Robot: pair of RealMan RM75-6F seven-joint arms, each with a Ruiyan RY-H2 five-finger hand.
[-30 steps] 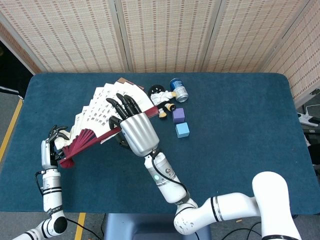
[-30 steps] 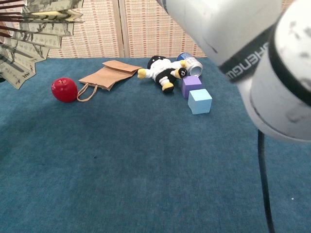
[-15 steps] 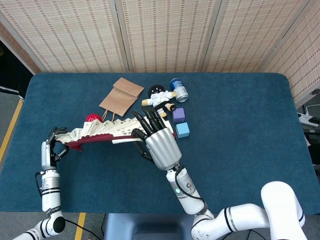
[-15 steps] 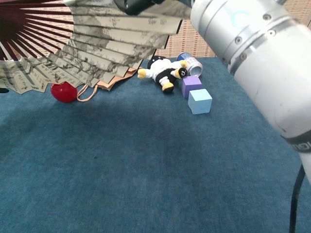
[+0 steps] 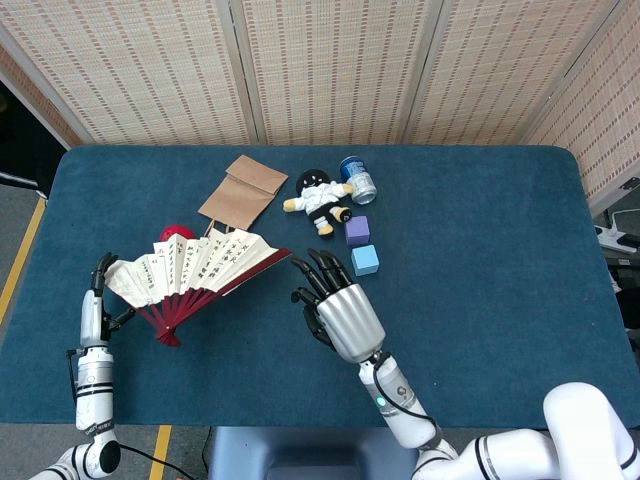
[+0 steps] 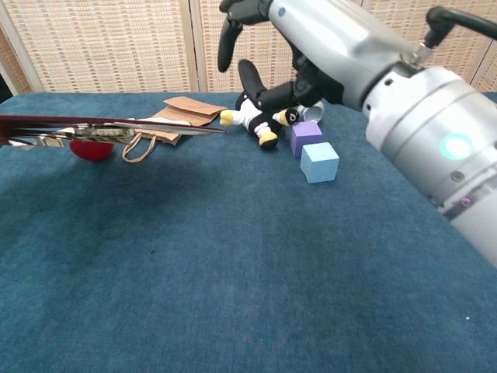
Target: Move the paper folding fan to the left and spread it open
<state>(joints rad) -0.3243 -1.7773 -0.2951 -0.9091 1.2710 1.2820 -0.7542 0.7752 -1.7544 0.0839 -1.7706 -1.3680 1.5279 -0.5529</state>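
The paper folding fan [image 5: 195, 272] is spread open over the left part of the blue table [image 5: 480, 260], white leaves with dark writing and red ribs. In the chest view the fan [image 6: 109, 129] shows edge-on, level and a little above the cloth, with a shadow under it. My left hand [image 5: 100, 288] holds the fan at its left outer edge. My right hand [image 5: 335, 305] hovers just right of the fan, fingers spread, touching nothing. In the chest view the right hand [image 6: 268, 54] hangs high in front of the plush toy.
A red ball [image 5: 178, 232] lies partly behind the fan, also low at the left [image 6: 89, 150]. Along the back are a brown paper bag [image 5: 243, 190], a plush toy [image 5: 318, 197], a can [image 5: 357, 179], a purple cube [image 5: 357, 231] and a light blue cube [image 5: 365, 260].
My right hand has let go of the fan and drawn back to the right. The fan has swung down to lie level, spread wide at the left, held by my left hand alone.
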